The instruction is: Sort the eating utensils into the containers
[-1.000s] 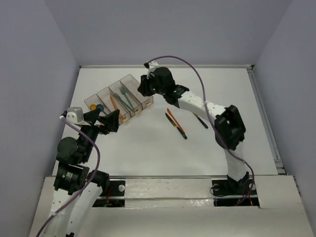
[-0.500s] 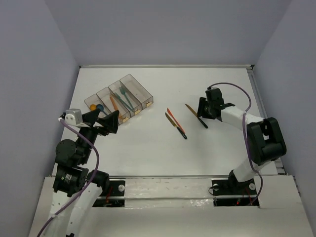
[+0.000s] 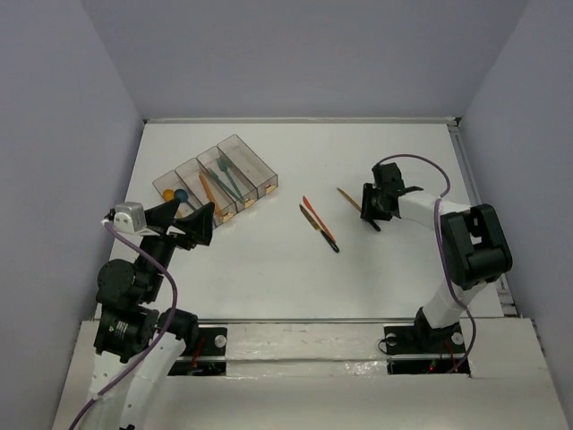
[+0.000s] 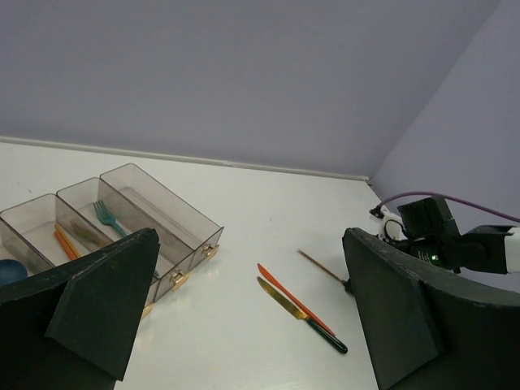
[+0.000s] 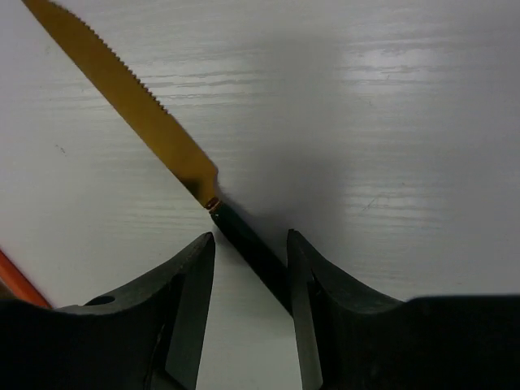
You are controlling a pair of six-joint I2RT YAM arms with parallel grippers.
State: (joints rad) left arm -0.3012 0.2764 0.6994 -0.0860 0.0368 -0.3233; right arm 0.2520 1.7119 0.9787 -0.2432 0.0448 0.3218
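The containers (image 3: 215,179) are a row of four joined smoky bins at the left; they also show in the left wrist view (image 4: 122,211). They hold orange and blue spoons (image 3: 175,194), an orange utensil (image 3: 207,186) and teal forks (image 3: 229,176). A red knife (image 3: 315,215) and a gold-bladed, dark-handled knife (image 3: 320,230) lie mid-table. A second gold-bladed knife (image 5: 130,106) lies further right. My right gripper (image 5: 250,244) is down at the table, open, its jaws astride this knife's dark handle, which touches the right finger. My left gripper (image 3: 188,215) is wide open and empty, by the bins' near ends.
A raised rail (image 3: 479,215) runs along the table's right edge. Grey walls close in the back and both sides. The right arm's purple cable (image 3: 412,161) loops above its wrist. Part of the red knife shows at the right wrist view's lower left (image 5: 12,284).
My right arm has swung from above the bins across to the right-hand knife and come down over its handle. My left arm has shifted only slightly.
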